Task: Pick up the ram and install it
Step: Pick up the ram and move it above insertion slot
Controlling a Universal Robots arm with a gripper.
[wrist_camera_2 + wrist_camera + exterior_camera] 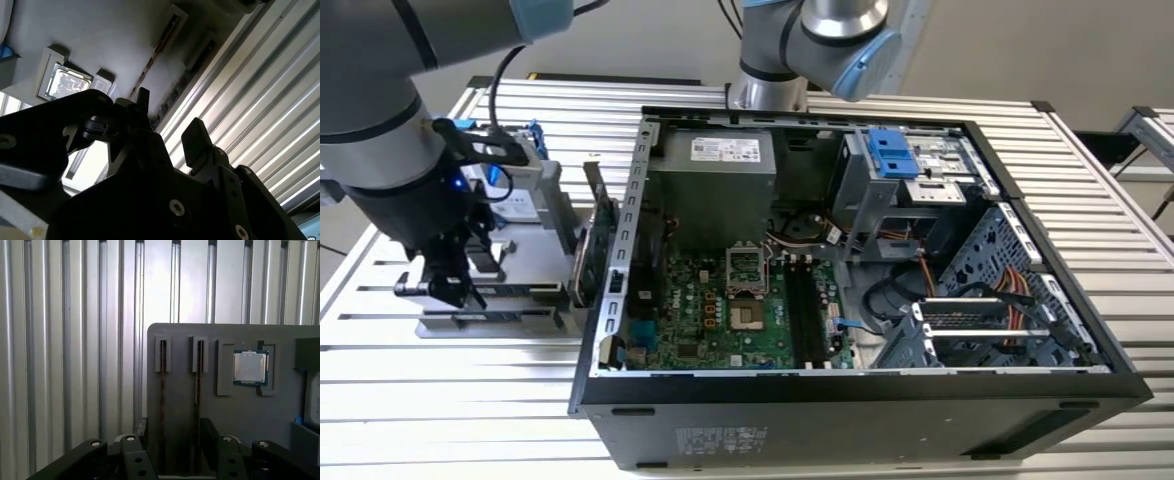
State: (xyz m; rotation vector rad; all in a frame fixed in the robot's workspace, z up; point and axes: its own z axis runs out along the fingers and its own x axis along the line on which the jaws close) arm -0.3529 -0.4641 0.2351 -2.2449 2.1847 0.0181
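Table (1107,200) carries the open PC case (854,415) at its middle and the grey holder (240,410) at its edge, on the exterior view's left. The gripper (175,425) hangs over the holder, fingers apart. The ram (162,385) sits edge-up in its slot below. An off-centre squeeze could jam it or snag the neighbouring stick (197,385).

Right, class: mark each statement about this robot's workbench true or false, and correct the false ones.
1. The computer case lies open on the slatted table. True.
2. The gripper is inside the case. False: it hangs over the grey tray, at the exterior view's left of the case.
3. The fingers are shut on the ram. False: they are open, and the ram stands edge-on in a tray slot.
4. A processor chip sits in a tray recess. True.
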